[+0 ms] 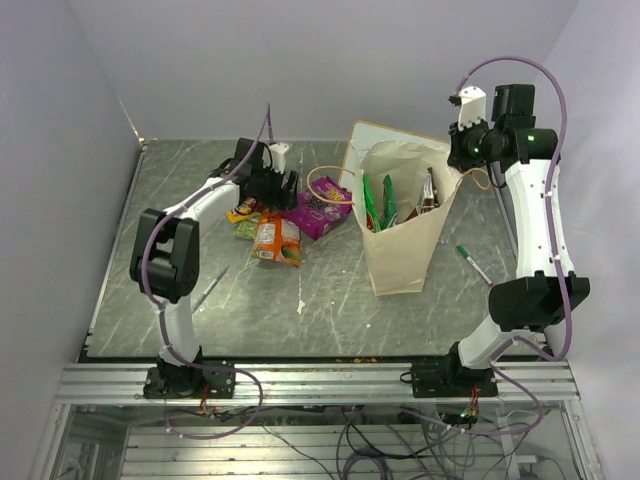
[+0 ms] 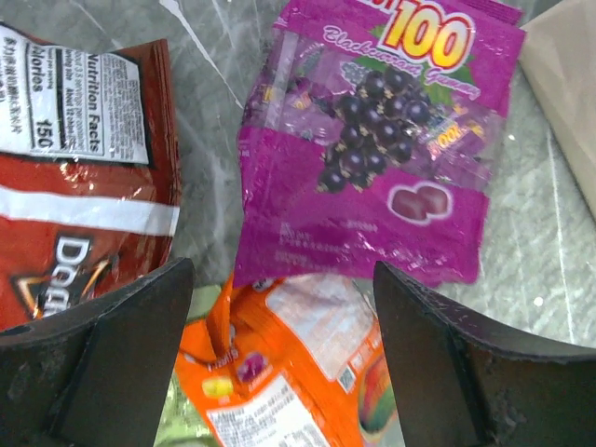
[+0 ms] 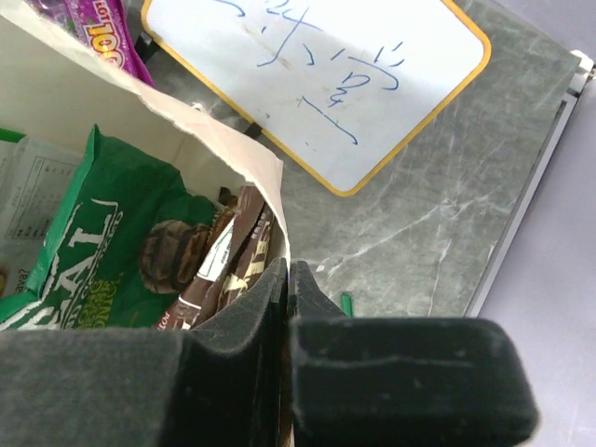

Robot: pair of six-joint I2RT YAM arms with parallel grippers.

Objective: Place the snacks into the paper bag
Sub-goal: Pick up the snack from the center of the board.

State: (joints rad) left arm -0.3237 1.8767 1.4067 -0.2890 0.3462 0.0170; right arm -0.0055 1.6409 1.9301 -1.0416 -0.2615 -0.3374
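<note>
Left end effector (image 2: 282, 279) spread wide above purple packet (image 2: 372, 158) and orange packet (image 2: 289, 372) on tabletop (image 1: 330, 310), right end effector (image 3: 287, 275) pinching paper bag (image 1: 405, 250) at its right rim

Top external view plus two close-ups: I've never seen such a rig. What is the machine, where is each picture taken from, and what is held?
It is a robot: left arm and right arm bolted to a table. The top view looks down from behind them; each close-up comes from a wrist camera. The left gripper is open above a purple packet, a red packet and an orange packet. The right gripper is shut on the rim of the paper bag, which holds a green packet and a brown packet. A whiteboard lies beyond the bag.
</note>
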